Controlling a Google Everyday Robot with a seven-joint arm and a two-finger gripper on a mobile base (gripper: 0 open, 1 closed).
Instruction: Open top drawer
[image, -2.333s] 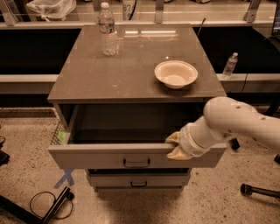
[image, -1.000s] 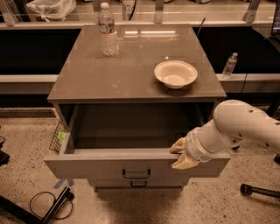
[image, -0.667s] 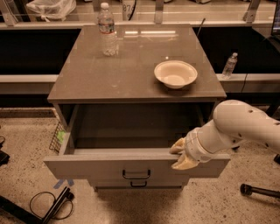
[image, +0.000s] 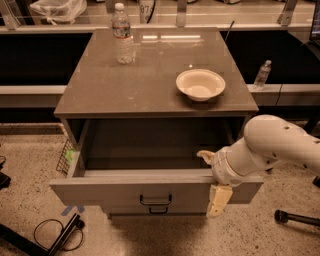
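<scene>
Since 2.3 s ago the top drawer (image: 110, 190) has slid farther out. The claw (image: 210, 183) straddles its front wall near the right end, 1 finger inside, 1 outside. Beyond, the tabletop (image: 150, 80) carries a bowl (image: 200, 84) and a bottle (image: 122, 35).

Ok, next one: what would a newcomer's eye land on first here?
The top drawer, standing wide open below the cabinet top. Next, the white arm from the right, its gripper at the right end of the drawer's front edge. A pale bowl and a water bottle stand on top.
</scene>
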